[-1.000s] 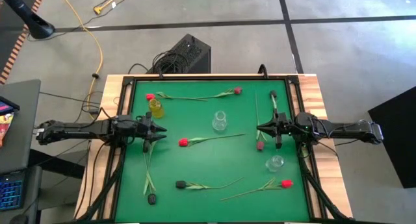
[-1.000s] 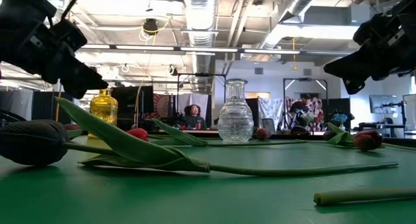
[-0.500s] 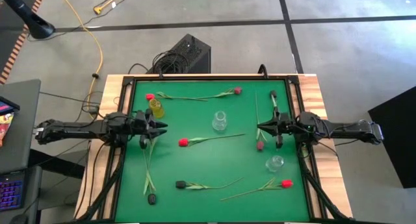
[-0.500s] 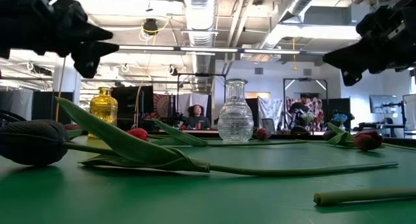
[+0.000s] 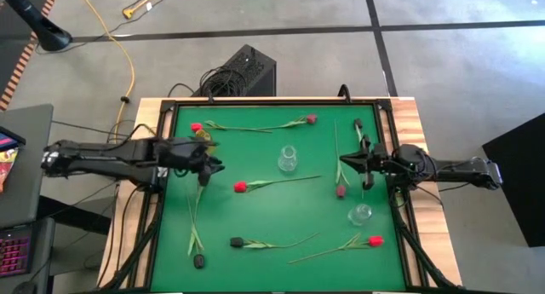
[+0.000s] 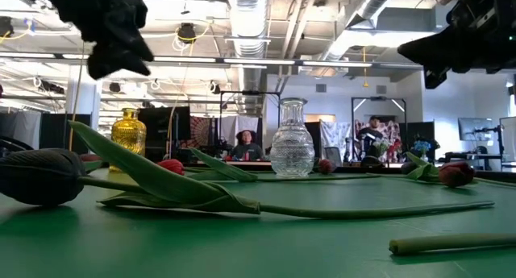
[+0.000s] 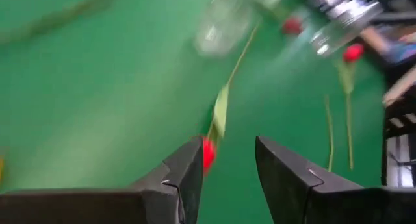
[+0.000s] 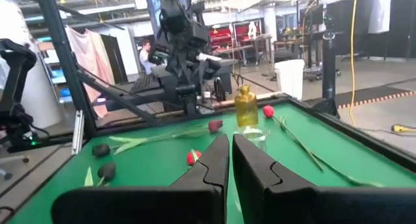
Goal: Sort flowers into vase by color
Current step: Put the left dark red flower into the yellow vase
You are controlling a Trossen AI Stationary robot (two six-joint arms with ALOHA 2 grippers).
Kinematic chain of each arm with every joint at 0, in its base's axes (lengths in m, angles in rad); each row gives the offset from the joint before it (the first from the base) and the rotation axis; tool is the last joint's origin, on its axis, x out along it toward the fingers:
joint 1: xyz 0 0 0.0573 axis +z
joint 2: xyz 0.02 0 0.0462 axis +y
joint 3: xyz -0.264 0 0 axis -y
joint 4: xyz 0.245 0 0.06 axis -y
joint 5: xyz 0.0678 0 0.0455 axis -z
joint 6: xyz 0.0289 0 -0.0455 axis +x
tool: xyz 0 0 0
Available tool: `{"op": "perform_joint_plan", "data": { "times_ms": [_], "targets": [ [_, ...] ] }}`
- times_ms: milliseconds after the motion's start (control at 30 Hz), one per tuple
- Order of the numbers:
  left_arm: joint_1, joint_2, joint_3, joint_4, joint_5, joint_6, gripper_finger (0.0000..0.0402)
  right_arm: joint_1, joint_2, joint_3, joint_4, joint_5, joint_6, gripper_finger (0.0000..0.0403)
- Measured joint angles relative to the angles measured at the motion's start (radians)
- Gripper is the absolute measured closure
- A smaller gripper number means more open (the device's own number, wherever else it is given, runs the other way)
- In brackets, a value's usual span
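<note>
Left gripper (image 5: 207, 164) raised over green mat (image 5: 264, 213), left of clear glass vase (image 5: 288, 160), fingers parted, grasping nothing. Near that vase: small yellow glass vase (image 5: 203, 141) to its left, red-headed artificial tulip (image 5: 241, 187) just below, other long-stemmed tulips scattered around. Right gripper (image 5: 345, 164) right of it, fingers nearly clenched, empty.

The mat (image 5: 281, 204) is plain green. One vase (image 6: 128, 131) is amber yellow, another vase (image 6: 291, 141) clear with a cut pattern. Flower heads are red (image 5: 240, 187), dark blackish (image 5: 235, 241) and maroon (image 5: 312, 118); stems (image 5: 281, 181) green. The table edge (image 5: 415, 128) is pale wood.
</note>
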Motion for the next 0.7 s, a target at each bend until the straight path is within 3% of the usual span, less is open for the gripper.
{"op": "perform_joint_plan", "data": {
  "times_ms": [200, 400, 567, 700],
  "targets": [
    [-0.03, 0.134, 0.151, -0.292, 0.052, -0.215, 0.0274, 0.0, 0.0, 0.002, -0.002, 0.0, -0.024, 0.0353],
    [-0.044, 0.245, 0.142, -0.357, 0.151, -0.289, 0.0274, 0.0, 0.0, 0.002, -0.003, 0.0, -0.068, 0.0353],
    [-0.055, 0.345, 0.142, -0.385, 0.331, -0.303, 0.0274, 0.0, 0.0, 0.002, -0.003, 0.0, -0.129, 0.0353],
    [-0.09, 0.401, 0.141, -0.416, 0.345, -0.383, 0.0274, 0.0, 0.0, 0.003, -0.002, 0.0, -0.159, 0.0353]
  ]
}}
